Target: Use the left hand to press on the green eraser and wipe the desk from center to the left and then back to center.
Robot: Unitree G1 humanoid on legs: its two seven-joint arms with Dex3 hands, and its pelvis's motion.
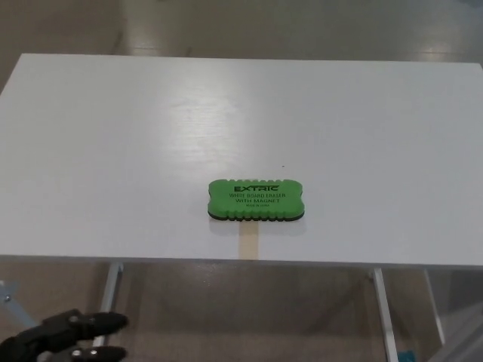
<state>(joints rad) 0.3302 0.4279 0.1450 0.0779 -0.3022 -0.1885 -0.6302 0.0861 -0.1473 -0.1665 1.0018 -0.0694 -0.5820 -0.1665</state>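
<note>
Eraser wiping, head view, as you would have seen it: your robot's left hand (72, 341) showed only at the bottom left corner, below the near edge of the desk (113, 151) and well apart from the eraser. Two black fingers (102, 324) pointed toward picture right, one above the other with a small gap between them, and they held nothing. The right hand was out of view.

The green eraser (256, 200) lay flat on the white desk, near the front edge and about midway across its width, long side running left to right. Black print covered its green top, and a dark felt layer showed along its lower edge. Just in front of it, a short tan strip (248, 246) ran from the eraser's shadow to the desk's front edge. A tiny dark speck (283, 167) sat on the desk behind the eraser. Metal legs (107, 309) stood beneath the desk on a tan floor (241, 317).
</note>
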